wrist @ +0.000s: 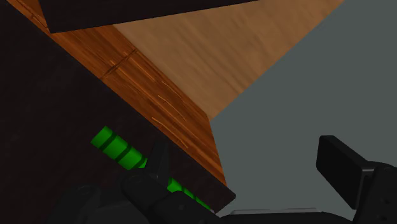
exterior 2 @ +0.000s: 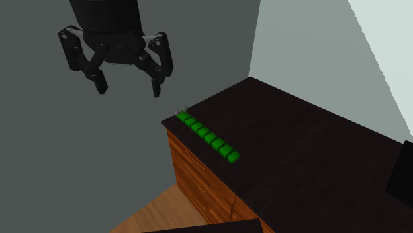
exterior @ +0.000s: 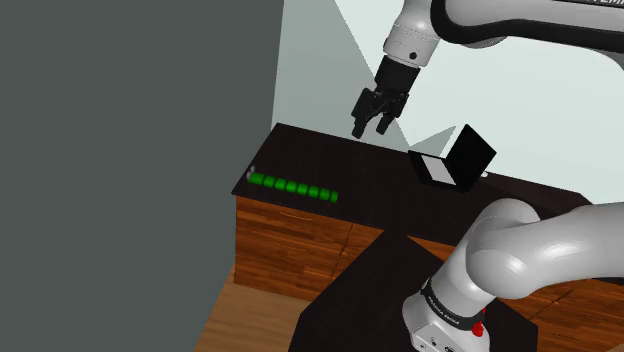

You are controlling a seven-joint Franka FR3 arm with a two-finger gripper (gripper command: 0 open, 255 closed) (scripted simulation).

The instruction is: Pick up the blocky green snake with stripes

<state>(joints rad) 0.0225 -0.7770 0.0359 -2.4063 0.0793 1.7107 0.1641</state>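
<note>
Gripper (exterior: 370,128) hangs in the air above the cabinet (exterior: 385,195), its two black fingers (exterior 2: 157,85) spread well apart and clasping nothing; it is well clear of the snake (exterior: 293,187), which lies flat on the dark top; snake is a straight row of bright green blocks, running along the top's edge above the wooden front, one end at the corner next to the grey wall (exterior: 120,150); a small pale tip shows at that corner end.

Seen from the second exterior view, the gripper (exterior 2: 130,89) sits up and to the left of the snake (exterior 2: 208,138), in front of the wall (exterior 2: 198,40); the cabinet top (exterior 2: 304,152) spreads dark around the row; floor (exterior 2: 159,212) of brown wood shows below the front.

Along the wrist view, the snake (wrist: 118,147) lies beside the top's edge, partly hidden behind one finger (wrist: 159,162); the gripper (wrist: 248,172) looks down past that edge to the wall (wrist: 305,95) and the floor (wrist: 210,44).

Wall stands close by the snake's corner end; a black open case (exterior: 465,155) with a white inner face rests near the far side of the top, well apart from the snake; the dark stand (exterior: 380,280) sits in front of the cabinet, below the snake's edge.
</note>
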